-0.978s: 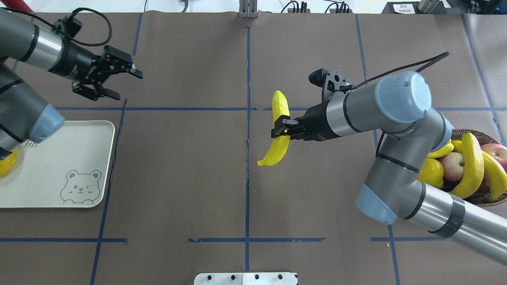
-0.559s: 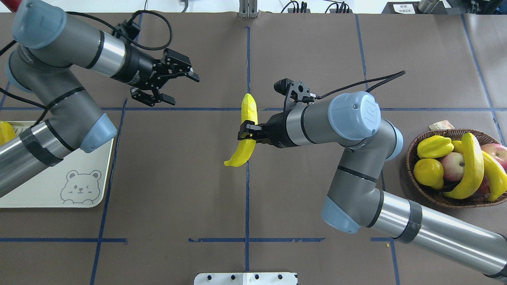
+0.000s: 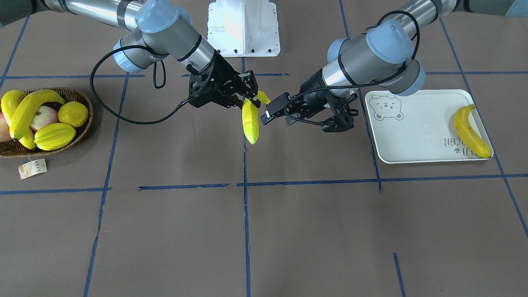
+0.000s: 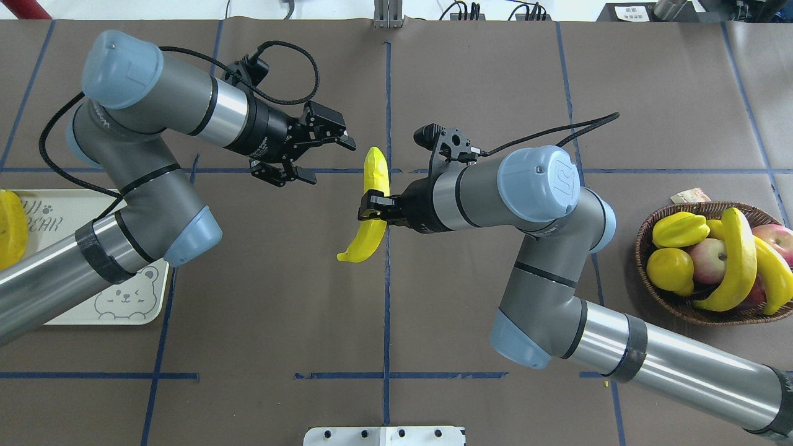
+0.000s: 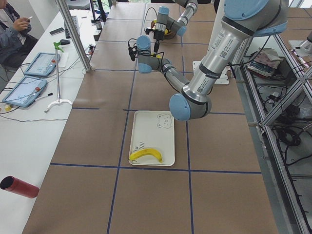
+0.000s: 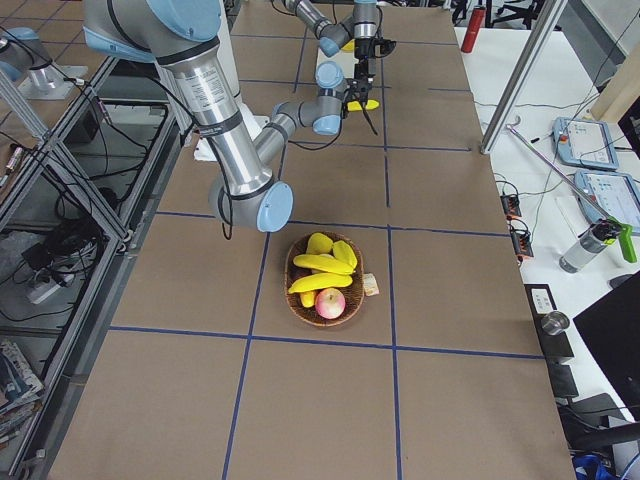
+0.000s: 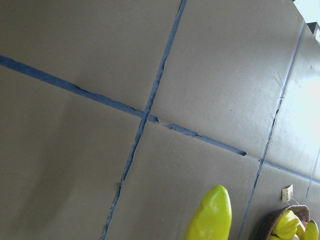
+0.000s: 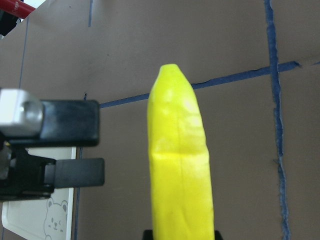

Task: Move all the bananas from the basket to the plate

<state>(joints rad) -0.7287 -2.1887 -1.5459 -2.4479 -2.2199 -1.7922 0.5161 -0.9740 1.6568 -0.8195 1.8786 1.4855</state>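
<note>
Overhead exterior view: open left pincer faces the free end of a banana gripped by the right

Both grey arms reach toward the table's middle. The left arm (image 4: 155, 111) comes in bent at the elbow, with its wrist aimed at the right arm (image 4: 539, 186), whose forearm lies nearly level and points back at it. Well behind the left pincer, past that arm's elbow, sits the pale grey-white rectangular plate with a bear drawing (image 4: 80, 306). One orange-yellow banana (image 4: 12, 229) already lies at its far end. Well behind the right pincer, the shallow dark-brown woven wicker basket (image 4: 681, 306) holds two more long yellow bananas (image 4: 740, 260) among other fruit.

The right pincer (image 4: 372, 207) is clamped about the middle of a long curved glossy yellow banana (image 4: 375, 176), carried clear of the table. Its long axis runs across that pincer's reach, blunt end away from the robot and stem tip toward it.

The left pincer (image 4: 328, 163) has its jaws spread wide with nothing between them. It is near the blunt half but apart from it, mouth turned that way, so the fruit lies straight ahead of it. The left wrist view shows only the blunt tip at its lower edge, not yet between the fingers.

A handover looks to be the step in hand. The left pincer would need to cross the gap and take the free half beyond the right's grip.
</note>
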